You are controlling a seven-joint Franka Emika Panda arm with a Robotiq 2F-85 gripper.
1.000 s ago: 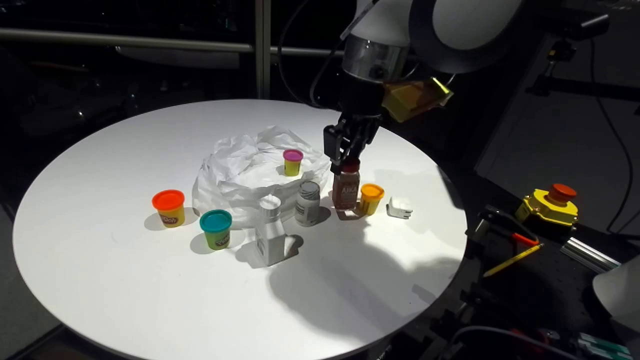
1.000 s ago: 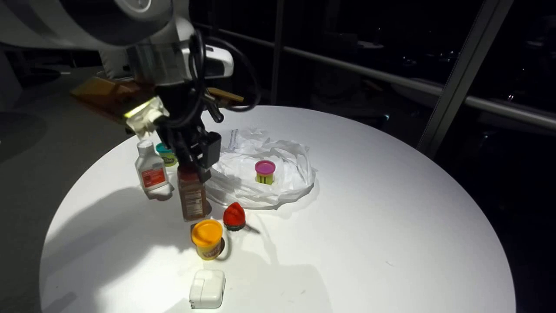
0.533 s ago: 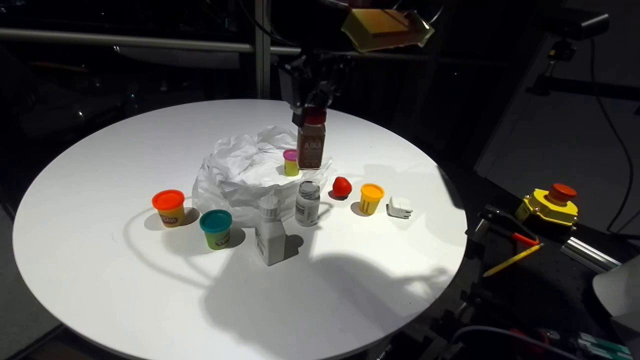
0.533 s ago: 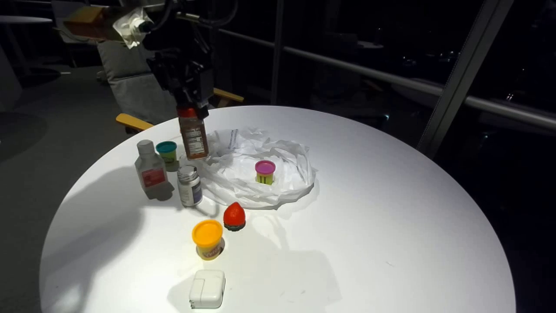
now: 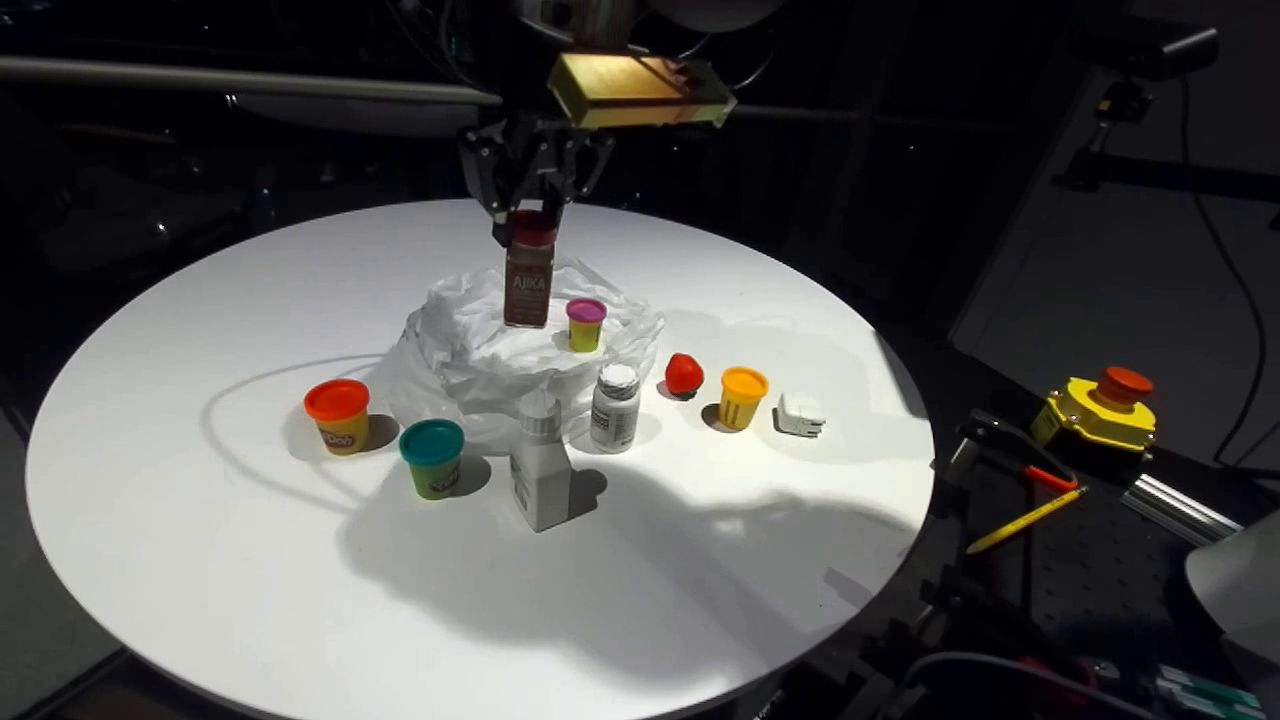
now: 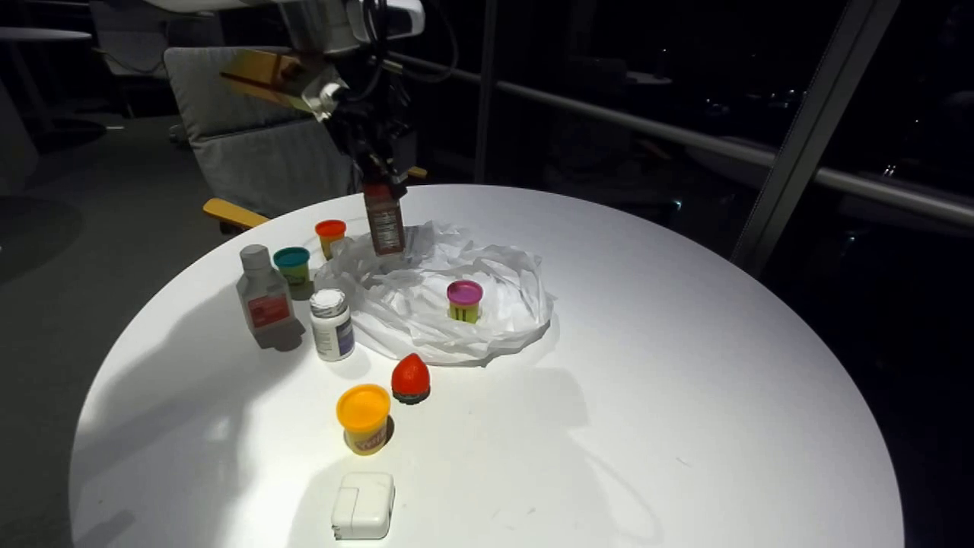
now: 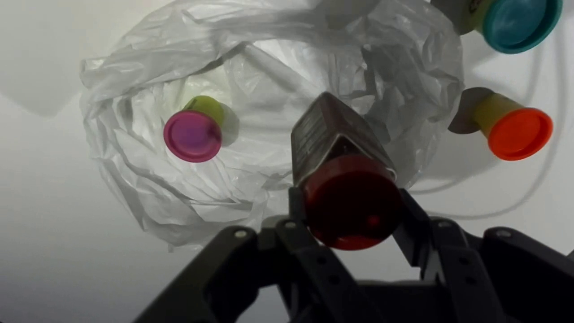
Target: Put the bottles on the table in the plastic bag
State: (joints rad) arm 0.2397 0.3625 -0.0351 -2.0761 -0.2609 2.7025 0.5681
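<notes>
I watched the Ajika bottle [image 5: 527,285] swing in over the plastic bag [image 6: 449,344], the gripper [image 7: 352,208] clamped on its red cap [image 5: 534,230]. Lowering it seemed next; the white pill bottle [image 6: 333,331] and red-labelled bottle [image 6: 266,307] stood outside.

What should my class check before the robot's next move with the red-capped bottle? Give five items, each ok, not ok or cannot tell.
1. Gripper shut on the red-capped bottle by its cap: ok.
2. Plastic bag open on top: ok.
3. Bottle over the bag's opening: ok in the wrist view.
4. Drop height safe: cannot tell.
5. Other bottles bagged: not ok; tall white bottle and short white bottle stand outside.
</notes>
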